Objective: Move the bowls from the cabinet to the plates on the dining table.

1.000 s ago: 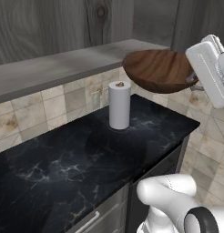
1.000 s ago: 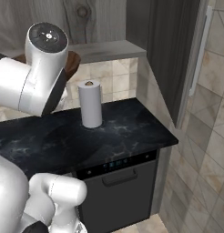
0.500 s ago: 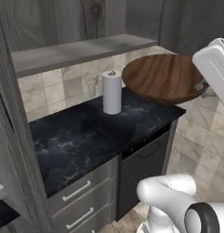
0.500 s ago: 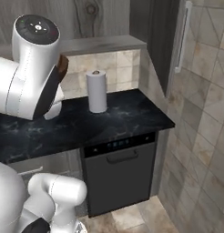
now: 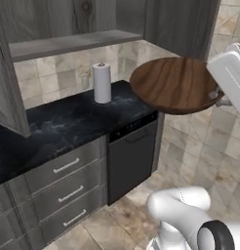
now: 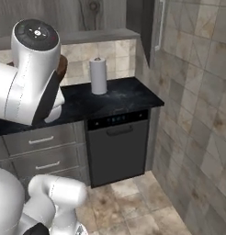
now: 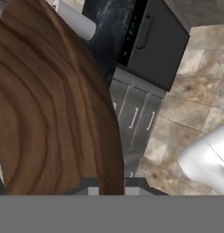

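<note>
The gripper (image 5: 220, 95), at the right edge of the left base view, is clamped on the rim of the dark brown wooden bowl (image 5: 174, 84); in the hand view its two dark tips sit at the bottom centre on either side of the bowl's (image 7: 50, 109) edge. The bowl is held in the air in the upper right of the left base view, roughly level, out beyond the end of the black marble surface (image 5: 63, 127) and above the tiled floor (image 5: 200, 151). In the right base view a sliver of the bowl (image 6: 62, 67) shows behind the white arm at upper left. A white paper towel roll (image 5: 102, 83) stands upright on the surface near the tiled back wall, left of the bowl. Below the surface are a dark dishwasher (image 5: 131, 161) at centre and grey drawers (image 5: 58, 190) at lower left. A grey wood-grain cabinet (image 5: 68, 29) with its shelf spans the top of the frame.
</note>
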### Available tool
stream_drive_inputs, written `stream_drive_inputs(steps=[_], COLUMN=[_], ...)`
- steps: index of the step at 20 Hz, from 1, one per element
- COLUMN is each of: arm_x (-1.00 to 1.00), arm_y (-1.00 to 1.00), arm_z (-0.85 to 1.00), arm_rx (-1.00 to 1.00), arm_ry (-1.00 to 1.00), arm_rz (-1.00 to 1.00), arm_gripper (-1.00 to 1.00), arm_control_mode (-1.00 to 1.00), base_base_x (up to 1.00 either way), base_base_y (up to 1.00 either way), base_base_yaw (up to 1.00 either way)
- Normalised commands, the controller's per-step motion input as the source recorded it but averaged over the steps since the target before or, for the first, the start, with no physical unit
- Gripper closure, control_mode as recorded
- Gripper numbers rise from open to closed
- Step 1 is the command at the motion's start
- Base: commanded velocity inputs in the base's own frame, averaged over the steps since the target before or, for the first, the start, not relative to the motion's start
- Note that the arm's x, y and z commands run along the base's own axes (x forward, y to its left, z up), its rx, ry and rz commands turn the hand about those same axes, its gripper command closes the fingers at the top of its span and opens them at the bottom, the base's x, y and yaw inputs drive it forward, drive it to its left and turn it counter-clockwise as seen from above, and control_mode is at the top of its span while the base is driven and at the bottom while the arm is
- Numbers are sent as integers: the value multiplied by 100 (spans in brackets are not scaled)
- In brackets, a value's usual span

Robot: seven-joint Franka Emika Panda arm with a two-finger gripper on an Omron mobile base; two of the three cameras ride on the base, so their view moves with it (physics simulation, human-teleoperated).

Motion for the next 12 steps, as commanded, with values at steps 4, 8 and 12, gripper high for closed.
stream_drive_inputs(steps=[4,8,12], arm_x=[0,0,0], arm_y=[0,0,0], arm_z=[0,0,0], arm_rx=[0,0,0], arm_ry=[0,0,0], arm_rz=[0,0,0], arm_gripper=[100,100,100], arm_control_mode=[100,100,100], base_base_x=[-100,-100,-100], base_base_y=[66,86,87], base_base_yaw=[0,0,0])
